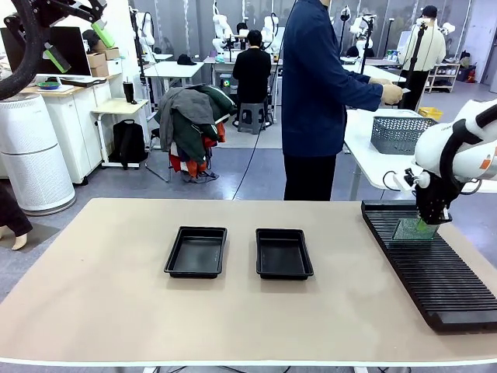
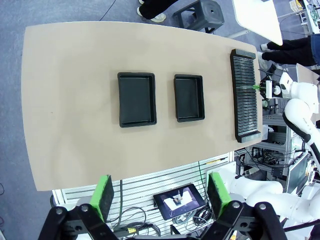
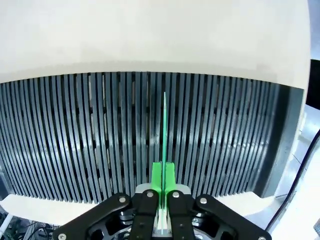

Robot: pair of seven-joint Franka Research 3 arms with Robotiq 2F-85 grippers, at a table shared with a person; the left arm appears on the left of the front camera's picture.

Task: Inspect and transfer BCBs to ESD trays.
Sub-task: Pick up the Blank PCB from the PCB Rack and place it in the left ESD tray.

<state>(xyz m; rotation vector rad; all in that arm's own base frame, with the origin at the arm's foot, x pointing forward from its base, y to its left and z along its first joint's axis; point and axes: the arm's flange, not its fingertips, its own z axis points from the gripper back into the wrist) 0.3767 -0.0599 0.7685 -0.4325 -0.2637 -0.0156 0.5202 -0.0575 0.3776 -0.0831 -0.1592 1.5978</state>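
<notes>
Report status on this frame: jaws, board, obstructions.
Right jaws shut on BCB, upright at rack. Left jaws open, high above table. Both ESD trays empty. Nothing between rack and trays.

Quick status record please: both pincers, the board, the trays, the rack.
left pincer: open, high above the table, holding nothing
right pincer: shut on BCB
BCB: upright, edge-on, at far end of slotted rack; seated or lifted, cannot tell
ESD trays: side by side mid-table, no board in either
person: standing at far side
</notes>
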